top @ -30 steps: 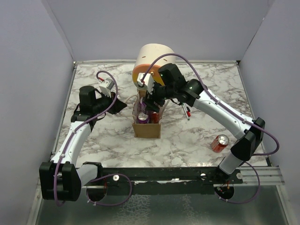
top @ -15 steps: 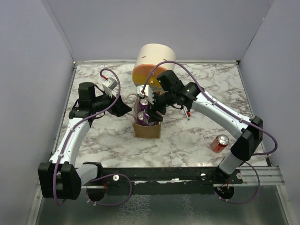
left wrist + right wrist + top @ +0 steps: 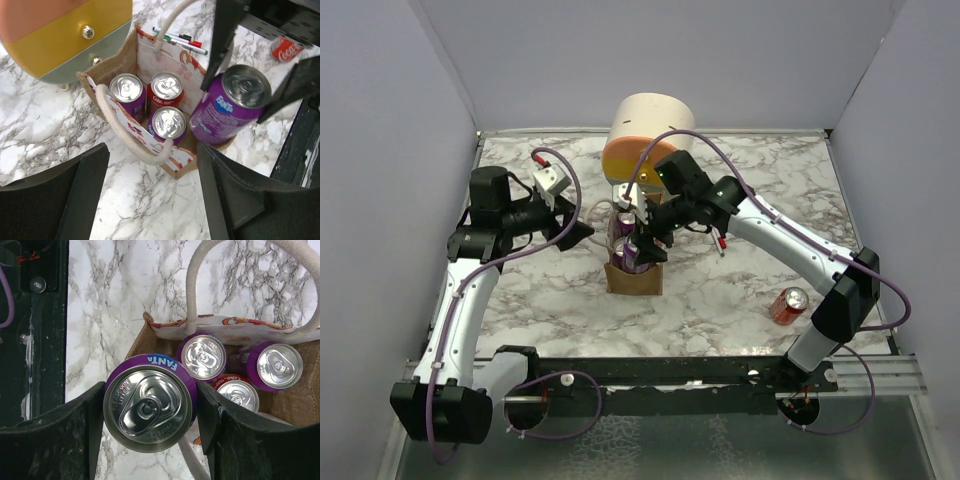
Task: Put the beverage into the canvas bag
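The tan canvas bag (image 3: pixel 633 278) stands mid-table with its mouth open and its cream cord handles (image 3: pixel 125 135) loose. Inside it stand two purple cans and a red one (image 3: pixel 166 90). My right gripper (image 3: pixel 150 410) is shut on a purple Fanta can (image 3: pixel 149 407), the beverage. The can (image 3: pixel 225 110) is tilted, with its lower end in the bag's free corner. My left gripper (image 3: pixel 152 195) is open and holds nothing. It hangs just left of the bag (image 3: pixel 112 75), over bare marble. From above, the right gripper (image 3: pixel 642 235) sits over the bag and the left gripper (image 3: pixel 582 232) beside it.
A large cream cylinder (image 3: pixel 645 135) with orange-yellow drawer fronts (image 3: pixel 65 35) stands right behind the bag. Pens (image 3: pixel 718 240) lie to the bag's right. A red can (image 3: pixel 788 305) lies on the marble near the right arm's base. Walls close in the table's sides.
My left gripper opened and rose, staying beside the bag. The right gripper came down with the purple can into the bag's mouth and is still moving slowly.
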You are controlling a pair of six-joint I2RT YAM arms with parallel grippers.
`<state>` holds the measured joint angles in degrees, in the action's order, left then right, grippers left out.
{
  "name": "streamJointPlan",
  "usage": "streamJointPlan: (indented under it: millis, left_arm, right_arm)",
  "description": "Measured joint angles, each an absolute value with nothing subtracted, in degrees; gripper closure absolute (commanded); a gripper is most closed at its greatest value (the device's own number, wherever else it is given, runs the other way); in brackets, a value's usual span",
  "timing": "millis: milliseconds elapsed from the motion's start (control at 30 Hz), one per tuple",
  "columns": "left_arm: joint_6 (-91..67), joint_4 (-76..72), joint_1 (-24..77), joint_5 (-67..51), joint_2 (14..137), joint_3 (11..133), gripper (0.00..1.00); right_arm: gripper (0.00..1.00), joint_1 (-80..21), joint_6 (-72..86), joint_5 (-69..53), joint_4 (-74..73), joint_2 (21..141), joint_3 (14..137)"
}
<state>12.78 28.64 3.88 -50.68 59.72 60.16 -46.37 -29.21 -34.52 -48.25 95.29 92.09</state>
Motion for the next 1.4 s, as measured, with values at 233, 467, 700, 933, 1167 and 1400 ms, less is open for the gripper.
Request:
streamJointPlan:
  millis: [233, 467, 700, 933, 1167, 1400]
  left_arm:
    - [33.3, 43.9, 3.9, -55.2, 57.1, 62.9, 0.34]
    - [55.6, 61.0, 4.6, -57.9, 58.5, 65.2, 0.38]
    - [64.0, 65.2, 11.6, -56.9, 61.7, 65.0, 0.40]
    - [63.0, 60.5, 19.4, -54.2, 62.9, 63.0, 0.39]
    - [63.2, 55.8, 23.0, -49.9, 66.6, 62.3, 0.39]
    - [63.6, 51.5, 25.7, -46.8, 68.1, 59.4, 0.40]
  right_arm:
    - [0.96, -46.1, -26.7, -33.9, -44.8, 95.2, 88.0]
    - [0.96, -44.5, -23.0, -35.0, -43.7, 95.2, 87.8]
    - [0.96, -43.4, -22.0, -37.1, -43.7, 95.2, 87.8]
    - [0.96, -42.4, -22.1, -38.9, -43.7, 95.3, 87.8]
    - [0.96, -41.9, -22.1, -40.6, -43.4, 95.2, 87.2]
    - [0.96, -41.8, -22.2, -41.0, -43.2, 95.2, 87.0]
